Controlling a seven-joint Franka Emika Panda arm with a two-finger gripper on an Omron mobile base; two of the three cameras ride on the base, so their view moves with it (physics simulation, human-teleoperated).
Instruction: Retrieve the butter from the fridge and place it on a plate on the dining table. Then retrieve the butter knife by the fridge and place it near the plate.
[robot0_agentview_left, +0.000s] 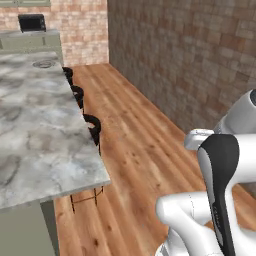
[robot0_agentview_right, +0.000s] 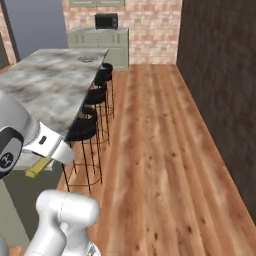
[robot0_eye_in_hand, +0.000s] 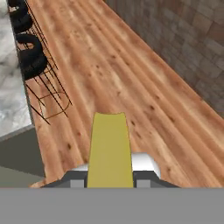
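Note:
My gripper (robot0_eye_in_hand: 110, 180) is shut on the butter (robot0_eye_in_hand: 109, 148), a flat yellow stick that juts forward between the fingers over the wooden floor. From the right base camera the butter (robot0_agentview_right: 39, 167) shows under the hand, beside the near corner of the dining table (robot0_agentview_right: 45, 85). The marble top of the dining table (robot0_agentview_left: 35, 130) runs away to the left. The plate (robot0_agentview_left: 45, 63) lies near the table's far end, where the plate (robot0_agentview_right: 86, 59) looks small and round. The fridge and the butter knife are out of view.
Black stools (robot0_agentview_left: 93, 126) (robot0_agentview_right: 82, 130) line the table's floor side. A dark brick wall (robot0_agentview_left: 190, 65) bounds the wide wooden floor (robot0_agentview_right: 160, 150) on the right. A black microwave (robot0_agentview_right: 106, 21) sits on the far green counter.

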